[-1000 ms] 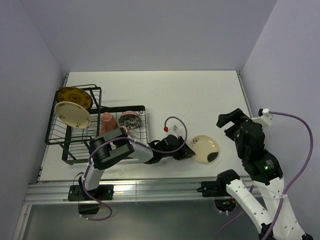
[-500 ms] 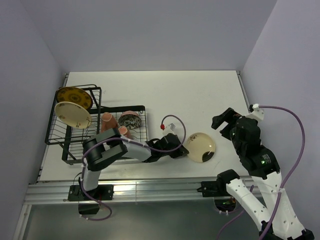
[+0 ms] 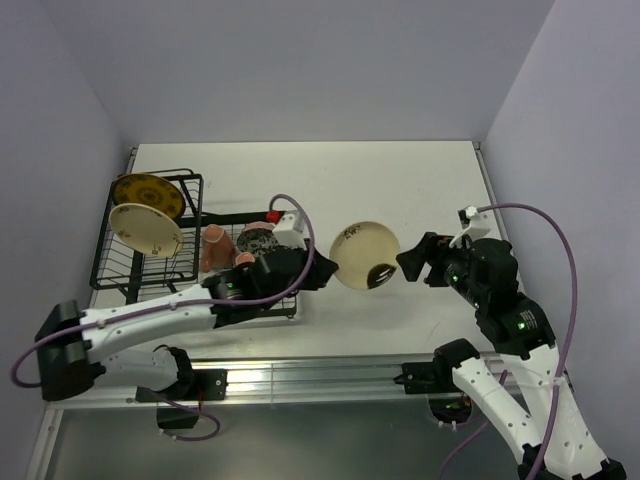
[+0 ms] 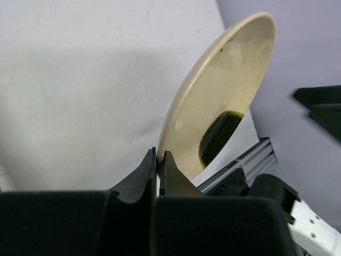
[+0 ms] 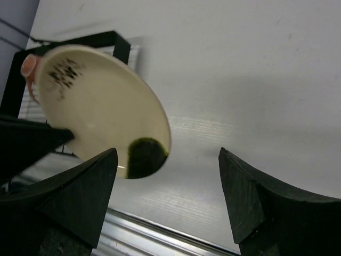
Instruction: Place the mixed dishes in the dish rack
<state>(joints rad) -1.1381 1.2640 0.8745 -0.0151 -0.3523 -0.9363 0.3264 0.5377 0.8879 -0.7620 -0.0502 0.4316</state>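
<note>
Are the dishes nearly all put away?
The yellow plate, a cream plate, a pink mug and the dark bowl sit in the dish rack. The left gripper holds a second cream plate by its rim, midair; the right gripper hangs open beside it. That plate still needs racking.

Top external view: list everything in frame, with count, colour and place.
dish rack: one, black wire, left side of the table
mustard-yellow plate: one, standing in the rack's far-left end
racked cream plate: one, cream, just in front of the yellow one
mug: one clear, pinkish-orange, rack's right section; a second pinkish piece beside the left arm is partly hidden
bowl: one, dark patterned, rack's right section, beside the mug
held cream plate: one, cream with a dark patch, tilted above mid-table
table: one, white
cables: two, purple, one along each arm
left gripper: shut on the held plate's rim
right gripper: open, just right of that plate, not touching
</note>
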